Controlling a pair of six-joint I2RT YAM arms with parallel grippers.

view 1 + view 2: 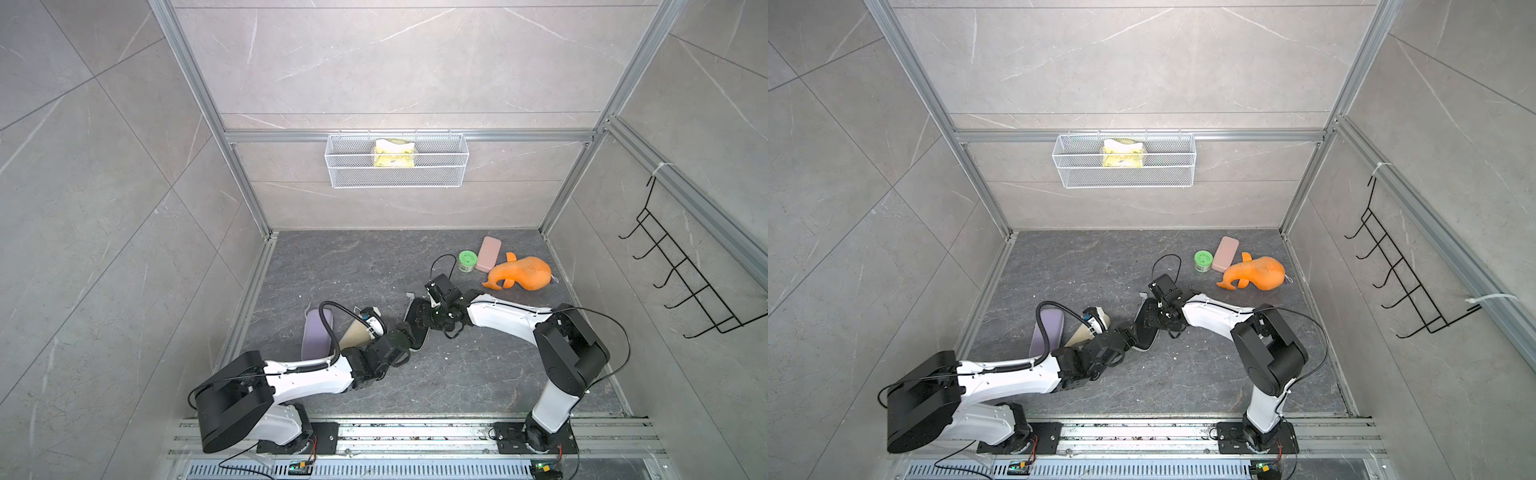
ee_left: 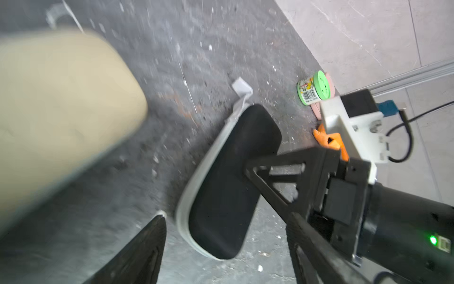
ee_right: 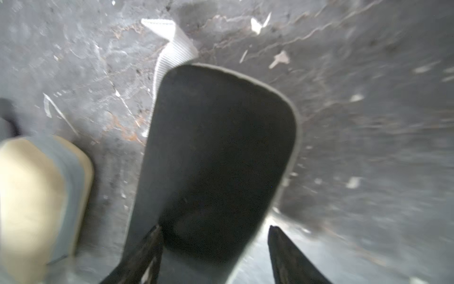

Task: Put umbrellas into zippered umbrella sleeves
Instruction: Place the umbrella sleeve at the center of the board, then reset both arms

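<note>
1. A lilac case (image 1: 316, 336) is lying at about 8 o'clock on the dark floor (image 1: 332, 270), its length running from 12 to 6.
2. A cream case (image 1: 353, 336) is sitting just at the lilac one's 3 o'clock, partly hidden under the left arm's wrist. I cannot tell whether the two are touching.
3. The left gripper (image 2: 226, 218) is reaching toward 2 o'clock. Its jaws are standing wide apart on either side of the 6 o'clock end of a black case (image 2: 221, 172), gripping nothing.
4. The black case is lying near the floor's centre, between the two grippers. A pale zipper rim is running round its shell, and a grey strap (image 3: 172, 46) is trailing from its 12 o'clock end.
5. The right gripper (image 3: 215, 228) is reaching in from 3 o'clock with its jaws spread. One finger is overlapping the case's edge and the other is standing clear, so nothing is being clamped.
6. At 2 o'clock, a green-lidded jar (image 1: 467, 261), a flat pink case (image 1: 488, 253) and an orange plush toy (image 1: 521, 274) are lying close together.
</note>
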